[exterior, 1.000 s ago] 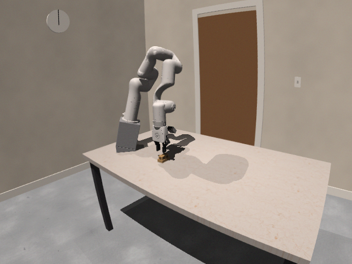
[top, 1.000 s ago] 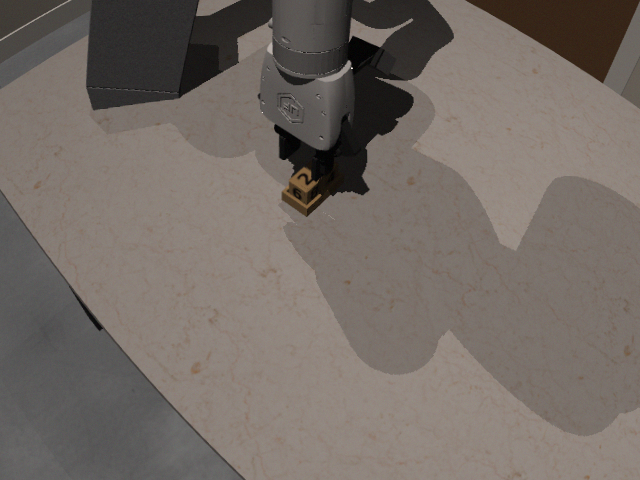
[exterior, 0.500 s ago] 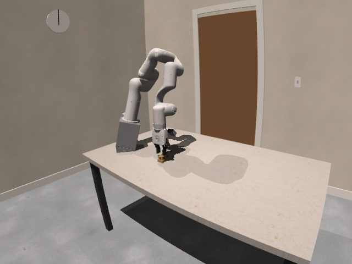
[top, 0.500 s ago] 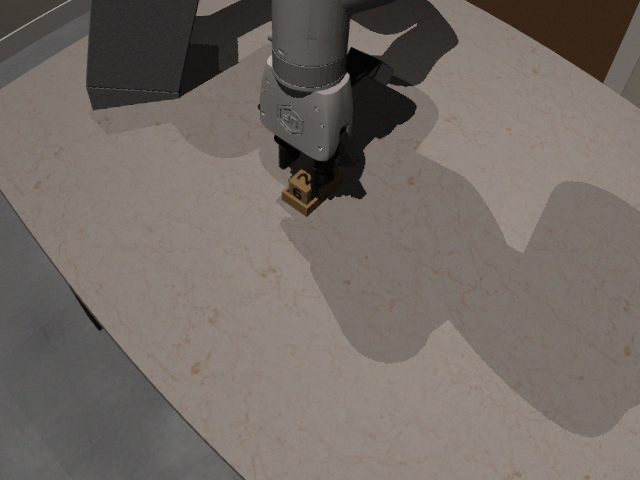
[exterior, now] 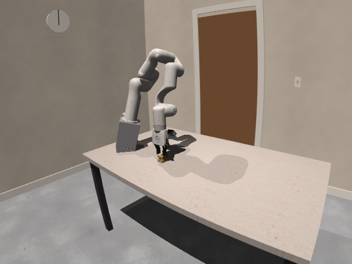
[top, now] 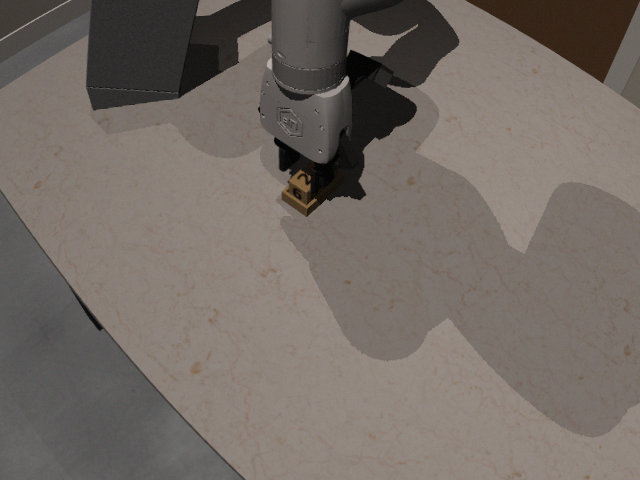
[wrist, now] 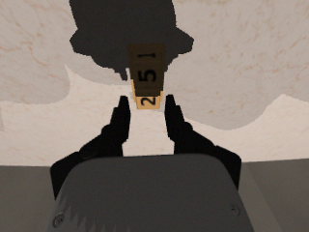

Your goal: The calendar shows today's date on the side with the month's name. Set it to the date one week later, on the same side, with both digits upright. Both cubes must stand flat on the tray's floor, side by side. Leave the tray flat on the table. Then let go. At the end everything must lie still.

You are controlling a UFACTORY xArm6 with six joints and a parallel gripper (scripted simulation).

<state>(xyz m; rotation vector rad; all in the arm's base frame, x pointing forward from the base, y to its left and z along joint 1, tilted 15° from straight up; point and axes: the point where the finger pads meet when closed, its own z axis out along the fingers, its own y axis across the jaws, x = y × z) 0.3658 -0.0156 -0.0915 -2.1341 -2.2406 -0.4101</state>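
The small wooden calendar tray [top: 305, 198] lies on the table under my arm, and also shows in the exterior view [exterior: 161, 159]. The cube at its near end [top: 301, 187] shows a 2 on top and a 6 on its side. In the wrist view this 2 face [wrist: 149, 101] is lit, and beyond it in shadow stands the other cube [wrist: 147, 72], showing a 5 and a 1. My gripper [wrist: 147, 104] points straight down, fingers apart, with the tips on either side of the 2 cube and not pressing on it [top: 302, 173]. The month's name is not visible.
The arm's grey base block [top: 136, 49] stands on the table at the back left. The table's left edge [top: 118, 341] runs diagonally, with floor beyond it. A brown door [exterior: 229, 73] is behind the table.
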